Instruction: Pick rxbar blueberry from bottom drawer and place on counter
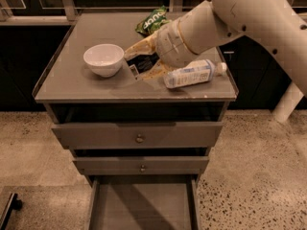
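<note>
Setting the rxbar blueberry [144, 59], a small flat snack bar in a dark blue-black wrapper, down on the counter [72, 83], the flat grey top of the drawer cabinet with its thin raised rim, is the step I judge to be in hand. My two-finger gripper [134, 65] hangs low over the middle of that top with its tan fingers [154, 72] closed on the bar, which sits tilted between them; whether a corner already touches the surface I cannot tell. The spot is tight. A round white ceramic bowl [103, 59] stands just to one side, and a clear plastic bottle with a white label [192, 73] lies on its side just to the other, close against my wrist (it would roll at a nudge, I think). A crumpled green chip bag [152, 22] lies behind, toward the back edge. To do this well I would come straight down, level the bar so that its flat face meets the grey top, and part the fingers only once it rests there. I would then lift straight up instead of swinging sideways, so that neither bowl nor bottle gets knocked. Far below, the bottom drawer [141, 207], the deep plain grey one under the two knobbed drawers [139, 138], stands pulled out, and I see nothing on the part of its floor that shows.
</note>
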You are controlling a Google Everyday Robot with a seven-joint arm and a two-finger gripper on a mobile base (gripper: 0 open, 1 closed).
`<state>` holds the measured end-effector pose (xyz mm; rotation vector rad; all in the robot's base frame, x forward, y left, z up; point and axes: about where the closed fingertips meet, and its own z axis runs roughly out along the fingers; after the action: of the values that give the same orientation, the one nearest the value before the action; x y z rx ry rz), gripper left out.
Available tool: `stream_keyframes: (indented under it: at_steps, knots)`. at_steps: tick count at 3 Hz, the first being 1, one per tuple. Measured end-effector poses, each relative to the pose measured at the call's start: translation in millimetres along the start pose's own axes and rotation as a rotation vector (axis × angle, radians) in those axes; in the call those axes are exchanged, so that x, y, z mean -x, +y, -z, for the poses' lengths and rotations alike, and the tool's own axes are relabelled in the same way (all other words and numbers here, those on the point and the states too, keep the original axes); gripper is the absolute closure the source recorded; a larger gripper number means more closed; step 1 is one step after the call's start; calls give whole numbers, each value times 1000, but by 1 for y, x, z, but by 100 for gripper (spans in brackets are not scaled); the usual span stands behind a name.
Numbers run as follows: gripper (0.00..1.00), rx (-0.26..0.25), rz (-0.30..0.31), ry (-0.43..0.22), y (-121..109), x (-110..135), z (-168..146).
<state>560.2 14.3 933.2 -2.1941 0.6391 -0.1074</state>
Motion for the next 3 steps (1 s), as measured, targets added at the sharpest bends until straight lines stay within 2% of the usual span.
stream_keyframes:
  at_steps: [1,3]
  knots:
    - [100,-50,11,-33,-15,-23,-6]
    - [100,-90,-6,-75,-29,-55,-27]
